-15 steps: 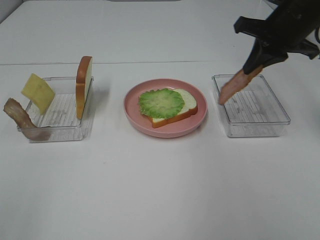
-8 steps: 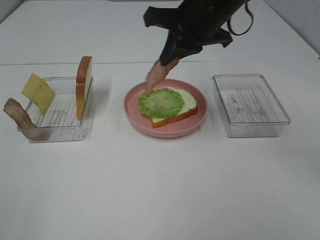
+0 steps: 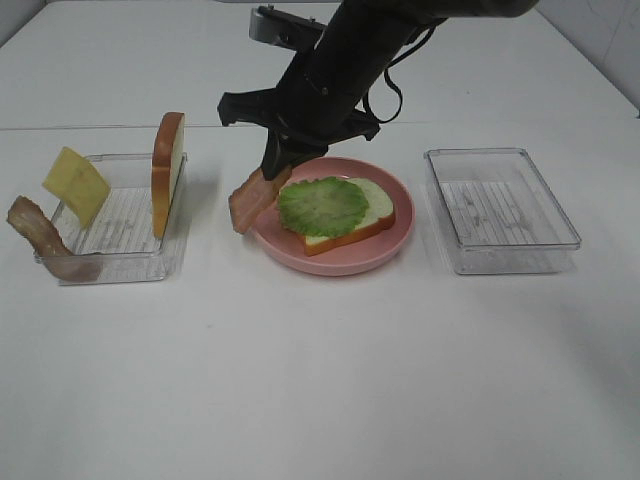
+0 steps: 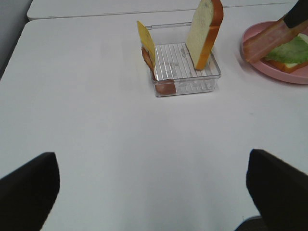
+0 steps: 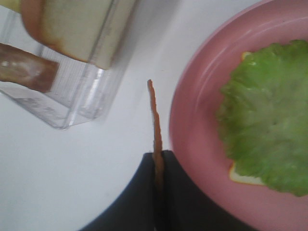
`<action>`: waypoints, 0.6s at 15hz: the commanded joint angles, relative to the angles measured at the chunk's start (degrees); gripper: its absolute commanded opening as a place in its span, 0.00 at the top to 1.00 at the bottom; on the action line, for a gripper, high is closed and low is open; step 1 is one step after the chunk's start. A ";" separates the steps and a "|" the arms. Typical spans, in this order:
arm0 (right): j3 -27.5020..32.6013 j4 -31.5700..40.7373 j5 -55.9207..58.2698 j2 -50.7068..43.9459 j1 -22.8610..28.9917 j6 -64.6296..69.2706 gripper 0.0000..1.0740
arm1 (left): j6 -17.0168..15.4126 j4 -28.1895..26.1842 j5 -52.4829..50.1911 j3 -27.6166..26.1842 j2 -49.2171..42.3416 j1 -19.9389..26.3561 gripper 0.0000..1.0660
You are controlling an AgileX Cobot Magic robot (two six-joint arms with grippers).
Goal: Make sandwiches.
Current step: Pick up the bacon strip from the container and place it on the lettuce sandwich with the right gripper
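Observation:
On the pink plate [image 3: 352, 262] lies a bread slice [image 3: 376, 206] topped with a green lettuce leaf [image 3: 322, 205]. My right gripper [image 3: 279, 167] reaches across to the plate's left rim and is shut on a reddish bacon strip [image 3: 251, 199] that hangs tilted over the rim. The right wrist view shows that strip [image 5: 155, 122] edge-on between the dark fingers [image 5: 139, 192], beside the plate [image 5: 192, 144] and lettuce [image 5: 269, 130]. My left gripper [image 4: 151, 161] stands open over bare table, well short of the left tray [image 4: 185, 67].
The clear left tray [image 3: 175, 255] holds an upright bread slice [image 3: 167, 172], a yellow cheese square [image 3: 76, 185] and another bacon strip [image 3: 45, 240]. An empty clear tray [image 3: 500, 210] stands right of the plate.
My right arm has swung left from the right tray, over the plate, to the plate's left rim, carrying the bacon strip. The left gripper's state is unchanged.

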 commanded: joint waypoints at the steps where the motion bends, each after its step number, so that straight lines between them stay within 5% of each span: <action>1: -1.32 -6.47 -0.46 1.49 -0.17 1.95 1.00 | -0.23 -0.40 -0.17 0.17 -0.74 0.17 0.06; 4: -1.32 -18.85 -2.18 3.09 -0.17 4.24 1.00 | -0.23 -0.40 -0.17 0.17 -0.74 0.17 0.06; 9: -1.32 -26.87 -4.58 3.50 -0.17 4.30 1.00 | -0.23 -0.40 -0.17 0.17 -0.74 0.17 0.06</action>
